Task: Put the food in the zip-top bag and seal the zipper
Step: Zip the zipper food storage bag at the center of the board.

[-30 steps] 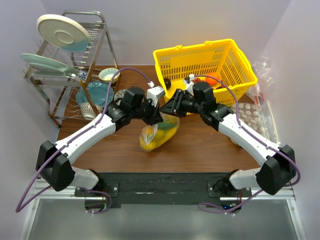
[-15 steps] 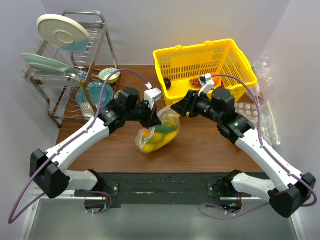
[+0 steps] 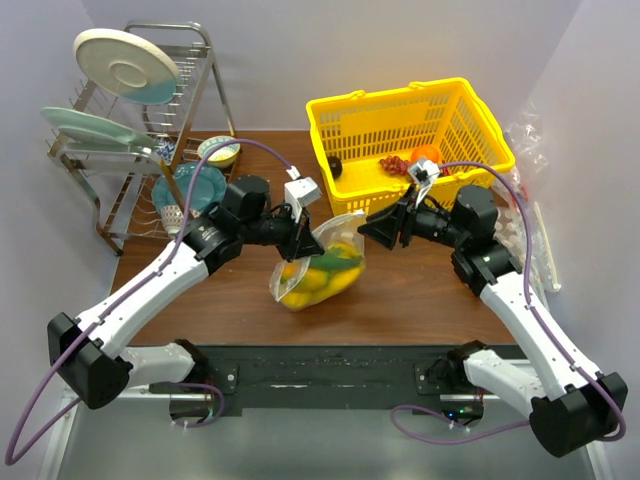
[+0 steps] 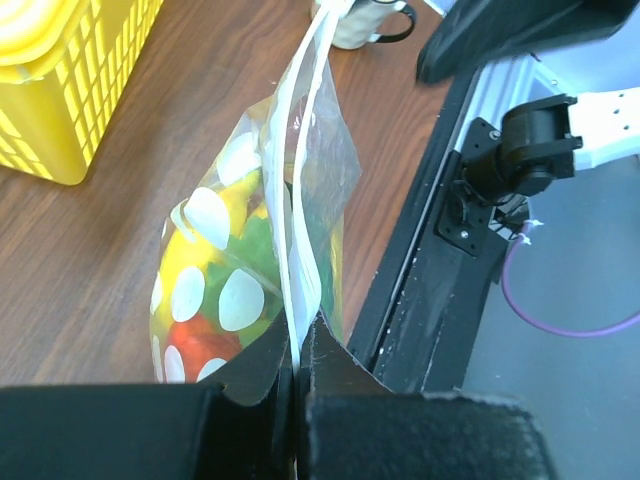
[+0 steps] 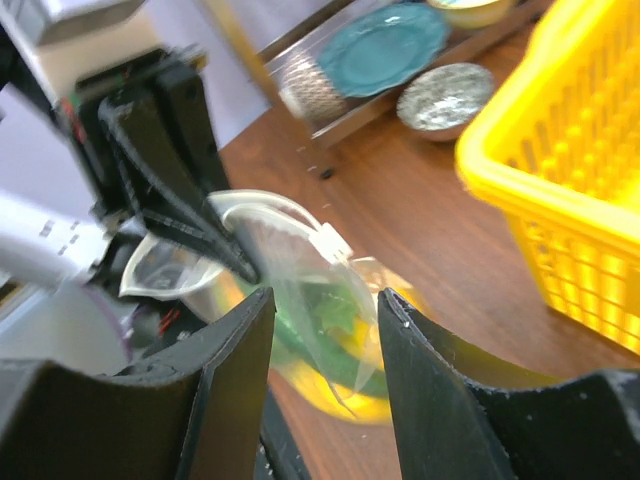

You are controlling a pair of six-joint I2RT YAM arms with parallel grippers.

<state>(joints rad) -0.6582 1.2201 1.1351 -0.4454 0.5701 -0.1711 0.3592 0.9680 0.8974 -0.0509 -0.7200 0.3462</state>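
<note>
**Ana:** The left gripper [image 3: 298, 232] is clenched tight, jaws pressed together on the pale zipper [image 4: 297, 200] partway along the mouth of the zip-top bag [image 3: 322, 265].

**Ben:** The wrist view confirms it. The strip runs straight into the left gripper [image 4: 300, 345], and the zip-top bag [image 4: 250, 240] stretches away ahead of its tips, bulging end down on the brown table [image 3: 400, 290].

**Ana:** And it's loaded! The yellow banana bunch [image 4: 185, 265], the green vegetable [image 4: 255, 245] and the reddish mango-like fruit [image 4: 195, 342] all sit inside, just beyond that pinch.

**Ben:** Across from it, the right gripper [image 3: 370, 228] points at the bag's far edge with its jaws standing apart.

**Ana:** From its own camera, the right gripper [image 5: 325, 300] frames the zip-top bag [image 5: 300, 270] in the gap, just ahead of the tips. I can't tell whether they touch the plastic.

**Ben:** The zipper [image 5: 285, 212] bows into a loop there, so the mouth gapes.

**Ana:** The yellow basket [image 3: 400, 120] stands behind the right gripper with red grapes [image 3: 397, 163] in it, and the dish rack [image 3: 140, 130] is off beyond the left one.
</note>
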